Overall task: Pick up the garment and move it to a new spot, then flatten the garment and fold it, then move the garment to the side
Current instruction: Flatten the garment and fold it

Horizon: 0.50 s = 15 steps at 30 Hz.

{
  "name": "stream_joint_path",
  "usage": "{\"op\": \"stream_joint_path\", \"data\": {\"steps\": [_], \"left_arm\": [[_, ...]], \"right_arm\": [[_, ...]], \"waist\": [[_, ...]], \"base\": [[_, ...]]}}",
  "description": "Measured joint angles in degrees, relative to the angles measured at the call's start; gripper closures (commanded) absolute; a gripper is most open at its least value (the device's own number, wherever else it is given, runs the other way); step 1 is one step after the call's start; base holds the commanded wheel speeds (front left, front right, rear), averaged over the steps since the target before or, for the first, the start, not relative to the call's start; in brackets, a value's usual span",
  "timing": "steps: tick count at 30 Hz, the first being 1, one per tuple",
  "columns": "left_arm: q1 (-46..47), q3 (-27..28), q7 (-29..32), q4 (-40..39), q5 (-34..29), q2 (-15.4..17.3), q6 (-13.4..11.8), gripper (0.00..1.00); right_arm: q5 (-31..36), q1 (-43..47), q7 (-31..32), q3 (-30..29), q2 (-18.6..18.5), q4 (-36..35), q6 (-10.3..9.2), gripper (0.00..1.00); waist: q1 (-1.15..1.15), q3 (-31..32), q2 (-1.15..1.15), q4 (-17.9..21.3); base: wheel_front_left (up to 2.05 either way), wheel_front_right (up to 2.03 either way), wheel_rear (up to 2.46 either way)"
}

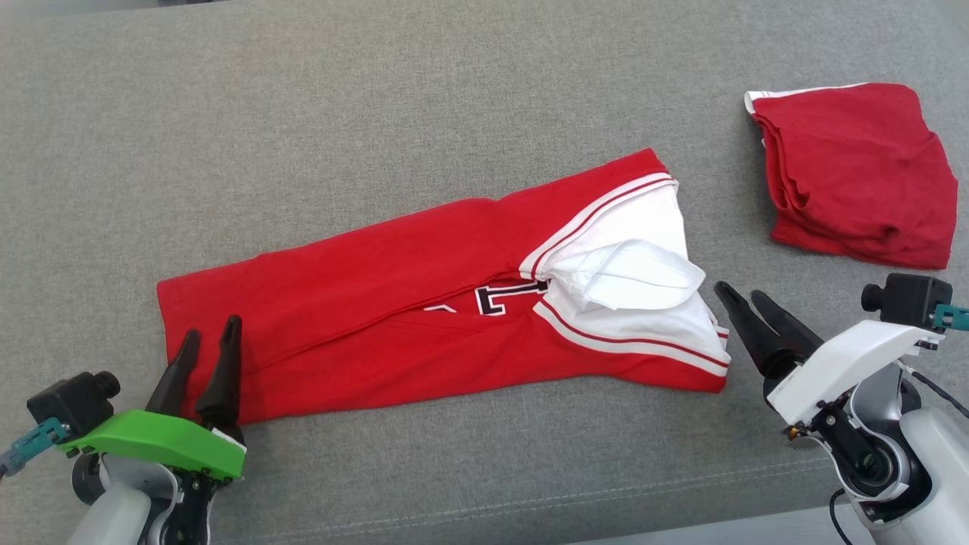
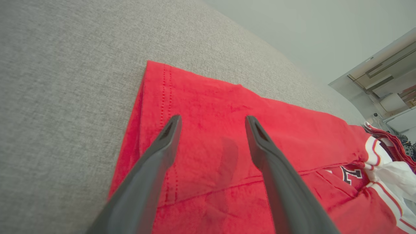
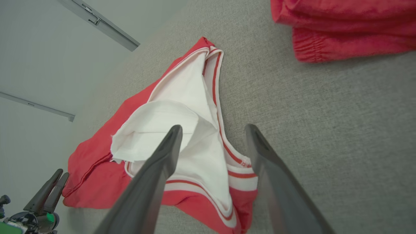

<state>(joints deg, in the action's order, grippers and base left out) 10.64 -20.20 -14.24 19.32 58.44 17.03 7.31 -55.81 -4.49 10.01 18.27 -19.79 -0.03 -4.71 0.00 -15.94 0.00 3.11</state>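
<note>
In the head view, the garment (image 1: 424, 303) lies across the middle of the grey fabric surface (image 1: 303, 113). It is a red jersey folded lengthwise into a long band that slants from the near left toward the far right. Its left end is a straight red hem. Its right end opens into white cloth edged with red and white stripes, with a loose white flap puffed up on top. Part of a black letter outlined in white shows at the central fold. My left gripper (image 1: 213, 327) sits over the hem's near corner, fingers parted and empty. My right gripper (image 1: 738, 290) is just beside the striped end, off the cloth, also parted and empty. A second red garment (image 1: 855, 174), folded into a small stack, lies near the right edge, well apart from the jersey.

In the left wrist view, my left gripper (image 2: 213, 120) is spread wide above the hem. The garment (image 2: 201, 87) shows a double row of stitching along that edge, and a finger's shadow falls on the red cloth.

In the right wrist view, my right gripper (image 3: 213, 127) is open with nothing between its fingers. One finger lies over the white flap of the garment (image 3: 182, 87) and the other over bare grey fabric. The second red garment (image 3: 341, 29) is at the top, and my left gripper (image 3: 63, 172) is at the jersey's other end.
</note>
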Motion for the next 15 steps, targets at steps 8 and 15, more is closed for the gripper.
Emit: {"op": "stream_joint_path", "data": {"steps": [8, 15], "left_arm": [[0.02, -0.34, 0.00, -2.64, -2.08, -0.01, 0.00, 0.00], [0.05, -0.57, 0.00, -3.59, -2.33, -0.32, -0.01, 0.00]], "right_arm": [[-3.04, -1.61, 0.69, -0.71, -0.04, 2.33, 2.12, 0.00], [-3.65, -4.15, 2.91, -0.79, -1.97, 5.54, 3.20, 0.00]], "waist": [[0.00, -1.84, 0.00, -0.62], [0.00, -3.10, 0.00, -2.34]], "base": [[0.00, 0.00, 0.00], [0.00, 0.00, 0.00]]}}
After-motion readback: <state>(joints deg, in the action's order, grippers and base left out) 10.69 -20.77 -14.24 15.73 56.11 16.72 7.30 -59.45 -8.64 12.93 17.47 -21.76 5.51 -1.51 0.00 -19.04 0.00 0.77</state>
